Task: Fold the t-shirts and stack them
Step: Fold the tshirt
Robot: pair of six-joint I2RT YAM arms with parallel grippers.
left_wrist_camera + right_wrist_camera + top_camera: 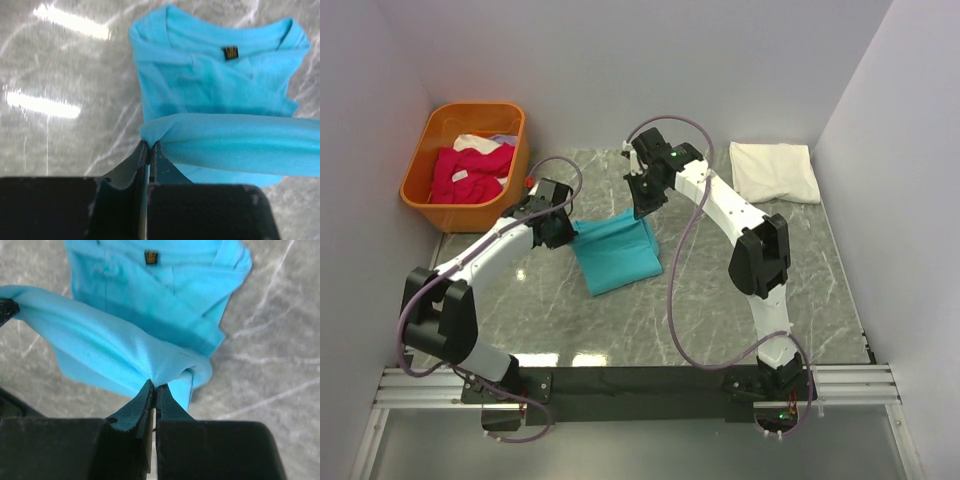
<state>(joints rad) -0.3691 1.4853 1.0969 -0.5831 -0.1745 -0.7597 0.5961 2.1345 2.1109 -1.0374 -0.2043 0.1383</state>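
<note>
Left fingers (131, 167) and right fingers (134, 409) each clamp the teal shirt (620, 258) by its raised far edge, stretched crosswise between them, the rest lying nearer on the tabletop (750, 310).

Two robot arms, the left arm (495, 250) and the right arm (725, 205), stand at one marble table (800, 280). On it lie one turquoise t-shirt (618, 255) at centre and one folded white t-shirt (775, 172) at 1 o'clock. A single orange basket (450, 214) at 10 o'clock holds magenta-pink shirts (470, 172), their number unclear.
</note>
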